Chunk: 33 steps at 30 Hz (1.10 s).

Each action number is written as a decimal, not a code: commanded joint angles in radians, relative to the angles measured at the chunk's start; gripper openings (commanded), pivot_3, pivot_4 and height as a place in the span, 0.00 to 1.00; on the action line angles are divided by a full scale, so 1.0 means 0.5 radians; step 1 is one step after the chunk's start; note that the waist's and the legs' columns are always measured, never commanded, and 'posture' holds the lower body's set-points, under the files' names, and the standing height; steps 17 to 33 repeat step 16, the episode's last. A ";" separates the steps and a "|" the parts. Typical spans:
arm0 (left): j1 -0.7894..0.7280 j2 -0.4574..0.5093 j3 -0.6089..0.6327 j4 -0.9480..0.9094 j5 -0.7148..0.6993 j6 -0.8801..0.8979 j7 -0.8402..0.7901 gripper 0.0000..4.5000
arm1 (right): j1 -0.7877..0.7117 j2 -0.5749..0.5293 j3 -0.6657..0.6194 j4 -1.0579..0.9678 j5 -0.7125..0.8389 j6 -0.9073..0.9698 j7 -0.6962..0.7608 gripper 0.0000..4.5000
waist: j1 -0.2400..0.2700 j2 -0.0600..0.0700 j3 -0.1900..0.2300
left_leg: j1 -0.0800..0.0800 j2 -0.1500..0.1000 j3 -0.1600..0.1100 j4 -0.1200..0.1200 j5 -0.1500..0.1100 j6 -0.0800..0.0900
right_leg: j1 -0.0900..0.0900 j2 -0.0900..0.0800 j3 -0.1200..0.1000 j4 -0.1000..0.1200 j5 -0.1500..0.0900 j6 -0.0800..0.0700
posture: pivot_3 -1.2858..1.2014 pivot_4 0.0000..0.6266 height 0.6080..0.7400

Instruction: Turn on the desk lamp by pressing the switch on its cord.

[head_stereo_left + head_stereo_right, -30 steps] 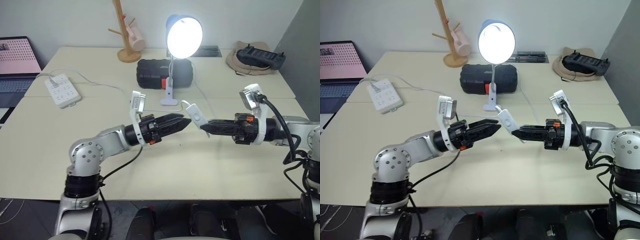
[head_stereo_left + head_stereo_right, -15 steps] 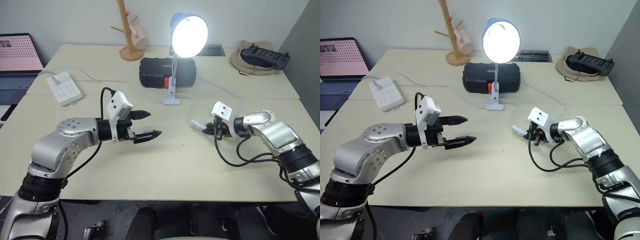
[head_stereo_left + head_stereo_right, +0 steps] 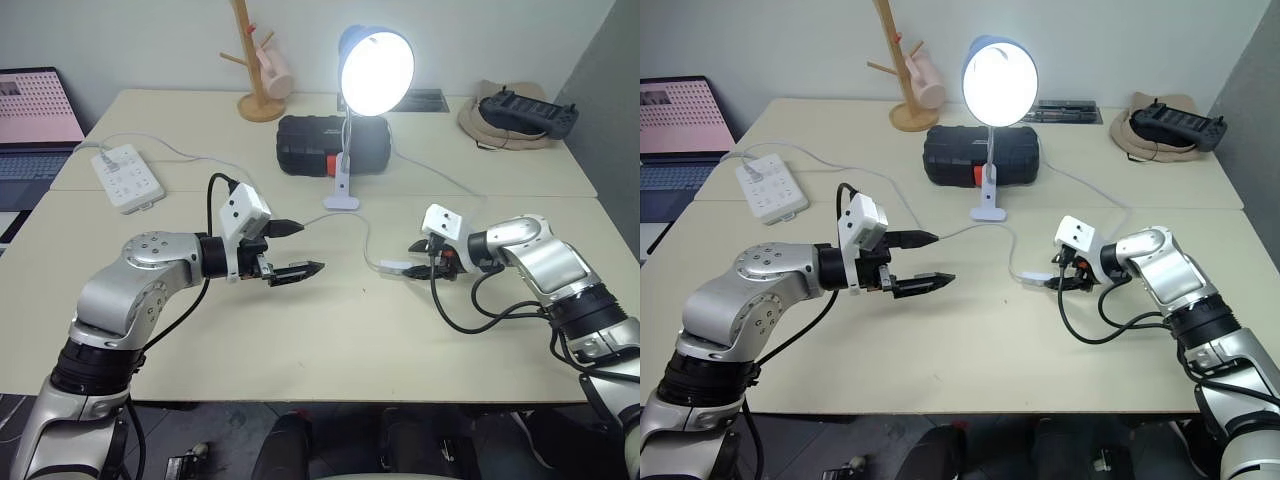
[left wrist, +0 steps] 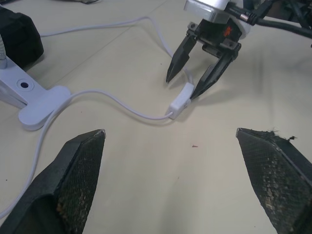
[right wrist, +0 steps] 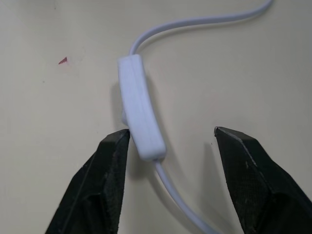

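Right wrist view: the switch [image 5: 140, 108] is lying on its narrow side edge on the tabletop [image 3: 330, 340], with one black finger [image 5: 100, 185] of the right tool [image 5: 170, 183] touching or nearly touching its long side and the other finger standing clear on the far side.
Right tool state: its jaws are standing apart around the switch end and are gripping nothing.
Left tool state: the left tool [image 3: 297, 248] is hovering well apart from the switch, jaws spread wide and holding nothing.
Switch location: it is resting on the bare tabletop in front of the lamp's base, between the two tools and nearest the right one.
Desk lamp: the desk lamp [image 3: 372, 70] is standing at the back of the tabletop with its bulb glowing, so the task is appearing complete.
Cord: the cord [image 4: 122, 105] is running in loose curves from the base to the switch and onward.
Handling, switch: it is looking like a small, light, rigid plastic body that is likely to skid on the smooth surface when pushed from one side.
Handling, cord: it is looking thin and limp, offering little resistance and tending to drag the switch if pulled.
Hold point: gripping across the narrow long sides of the body is appearing best, keeping clear of the cord ends.
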 commanded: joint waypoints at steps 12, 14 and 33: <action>-0.346 0.160 -0.002 0.404 0.190 -0.148 -0.393 1.00 | 0.778 -0.459 -1.024 -1.305 0.616 0.697 -0.086 0.99 | -0.007 0.000 0.000 | 0.001 -0.004 0.001 0.000 -0.001 0.001 | 0.002 0.004 -0.001 0.000 0.000 0.000 | 0.52 0.24 1.00; -0.381 0.158 -0.010 0.426 0.211 -0.162 -0.434 1.00 | 0.837 -0.396 -1.083 -1.360 0.645 0.740 -0.200 0.99 | -0.008 0.000 0.000 | 0.003 -0.003 0.004 0.000 -0.001 0.001 | 0.002 0.007 0.001 0.001 0.000 0.001 | 0.52 0.24 1.00; -0.395 0.144 0.005 0.467 0.235 -0.166 -0.423 1.00 | 0.858 -0.309 -1.082 -1.382 0.641 0.758 -0.330 0.99 | -0.007 0.000 0.000 | 0.003 -0.002 0.006 0.001 -0.001 0.001 | 0.002 0.009 0.000 0.001 0.000 0.001 | 0.52 0.24 1.00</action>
